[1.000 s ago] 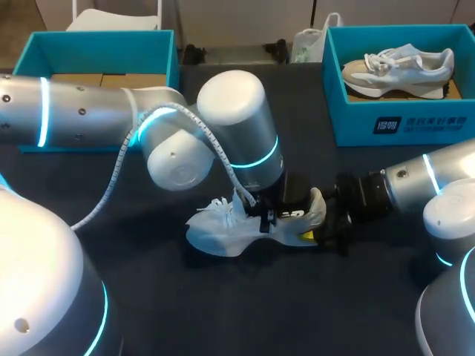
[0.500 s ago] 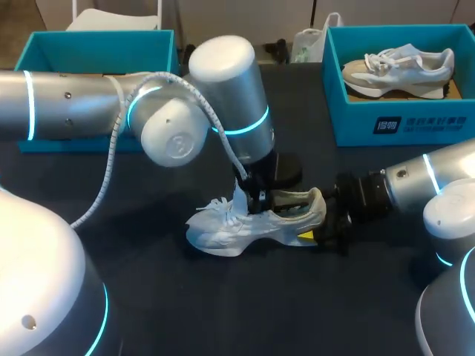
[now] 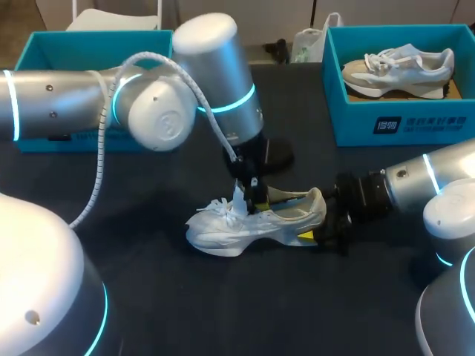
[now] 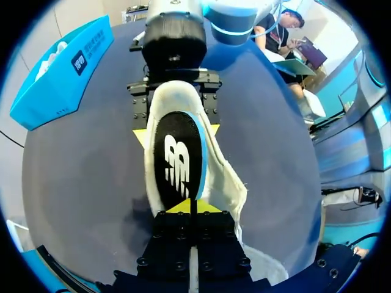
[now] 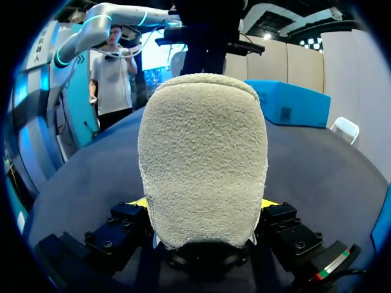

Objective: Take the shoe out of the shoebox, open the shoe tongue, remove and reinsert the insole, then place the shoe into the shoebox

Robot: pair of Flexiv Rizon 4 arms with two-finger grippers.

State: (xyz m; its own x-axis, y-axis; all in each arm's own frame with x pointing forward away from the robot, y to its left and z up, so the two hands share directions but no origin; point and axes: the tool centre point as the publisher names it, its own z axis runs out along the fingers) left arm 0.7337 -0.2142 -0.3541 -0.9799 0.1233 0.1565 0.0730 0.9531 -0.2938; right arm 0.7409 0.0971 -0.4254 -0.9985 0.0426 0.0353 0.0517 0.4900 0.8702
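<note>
Here the shoe (image 3: 249, 222) lies mid-table, toe toward my left and heel clamped in my right gripper (image 3: 310, 233), while my left gripper (image 4: 192, 210), directly over the opening, pinches the front end of the insole (image 4: 179, 162), which runs back toward the heel.

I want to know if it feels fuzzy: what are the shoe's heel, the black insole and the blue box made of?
The shoe heel looks like beige suede or fleece; its surface is nubbly and matte. The insole is probably foam with a smooth black top, white print and a blue edge. The shoebox is likely cardboard: flat matte teal walls, crisp folded corners.
</note>
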